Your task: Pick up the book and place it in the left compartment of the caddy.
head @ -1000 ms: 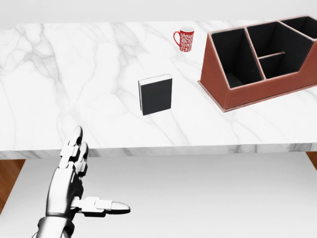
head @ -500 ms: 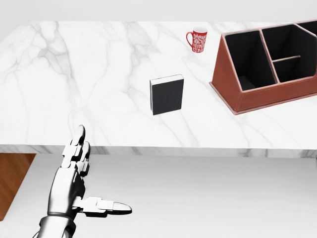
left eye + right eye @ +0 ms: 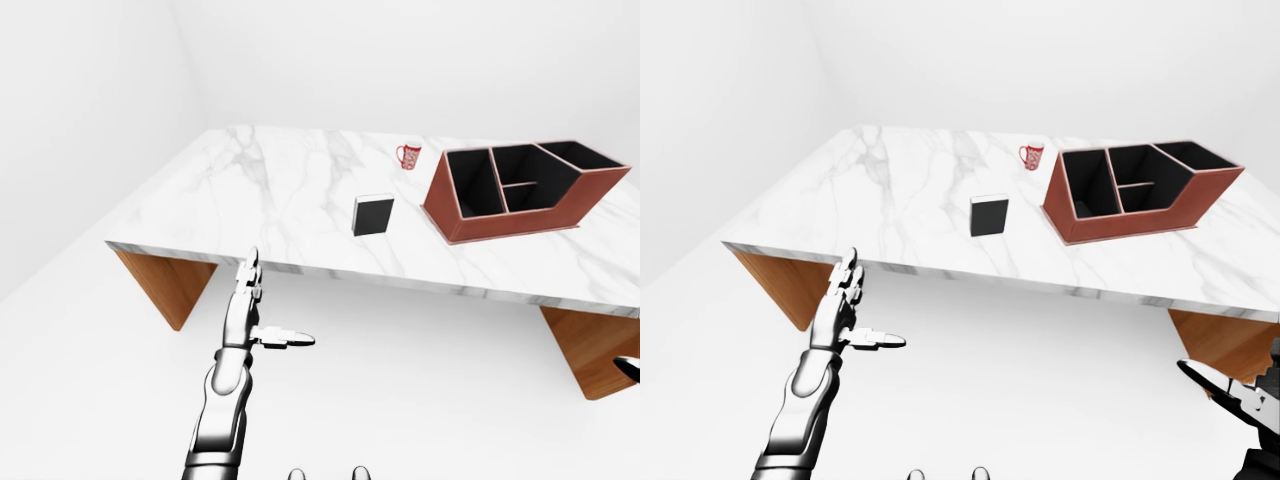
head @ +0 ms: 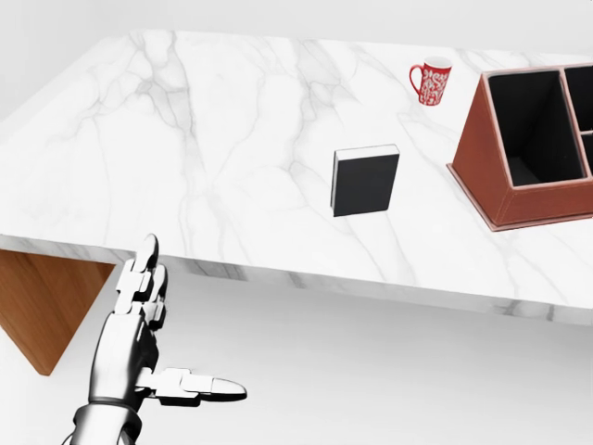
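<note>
A black book point(image 4: 365, 181) with a white page edge stands upright on the marble table point(image 4: 185, 139). To its right stands the red-brown caddy point(image 3: 530, 212), its left compartment point(image 3: 475, 185) dark and with nothing showing in it; the head view cuts off most of it. My left hand point(image 4: 185, 324) hovers open below the table's near edge, fingers straight up and thumb out to the right, well to the lower left of the book. My right hand point(image 3: 1230, 392) shows only at the bottom right corner of the right-eye view and, by a fingertip, at the right edge of the left-eye view, a finger stretched out, holding nothing.
A red and white mug point(image 4: 431, 82) stands upright above the book, near the caddy's left corner. The table rests on wooden supports point(image 3: 170, 285) at both ends. White floor lies between me and the table edge point(image 4: 278, 275).
The camera has moved: the whole picture has shifted right, so book, mug and caddy sit further right and the caddy is partly cut off. My left hand keeps its pose.
</note>
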`<state>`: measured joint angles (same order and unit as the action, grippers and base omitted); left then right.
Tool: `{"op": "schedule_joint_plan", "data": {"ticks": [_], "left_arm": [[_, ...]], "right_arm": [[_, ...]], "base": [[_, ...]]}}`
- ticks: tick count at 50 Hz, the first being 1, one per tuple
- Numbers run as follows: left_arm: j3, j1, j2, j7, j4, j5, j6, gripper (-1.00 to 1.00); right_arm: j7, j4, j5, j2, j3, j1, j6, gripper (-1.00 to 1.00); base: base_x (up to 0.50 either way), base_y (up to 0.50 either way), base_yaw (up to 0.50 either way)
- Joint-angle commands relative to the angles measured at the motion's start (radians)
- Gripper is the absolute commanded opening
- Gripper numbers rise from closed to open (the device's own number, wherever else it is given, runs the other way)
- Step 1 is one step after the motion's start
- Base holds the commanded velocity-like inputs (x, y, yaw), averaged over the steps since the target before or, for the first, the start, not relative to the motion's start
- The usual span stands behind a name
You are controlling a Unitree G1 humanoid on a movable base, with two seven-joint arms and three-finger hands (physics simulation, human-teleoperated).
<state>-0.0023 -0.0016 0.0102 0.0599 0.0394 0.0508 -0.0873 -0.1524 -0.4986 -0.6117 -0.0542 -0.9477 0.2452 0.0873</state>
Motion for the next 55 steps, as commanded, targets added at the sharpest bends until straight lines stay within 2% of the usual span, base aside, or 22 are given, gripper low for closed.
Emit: {"op": "schedule_joint_plan", "data": {"ticks": [1, 55], "left_arm": [[0.000, 0.010, -0.001, -0.003, -0.021, -0.002, 0.000, 1.00], [-0.003, -0.002, 0.000, -0.002, 0.008, 0.009, 0.000, 1.00]], "right_arm": [[-0.005, -0.003, 0.003, 0.004, 0.002, 0.002, 0.000, 1.00], [0.002, -0.005, 0.003, 0.002, -0.001, -0.001, 0.000, 1.00]], "base": [[0.00, 0.00, 0.21], [0.00, 0.00, 0.22]]}}
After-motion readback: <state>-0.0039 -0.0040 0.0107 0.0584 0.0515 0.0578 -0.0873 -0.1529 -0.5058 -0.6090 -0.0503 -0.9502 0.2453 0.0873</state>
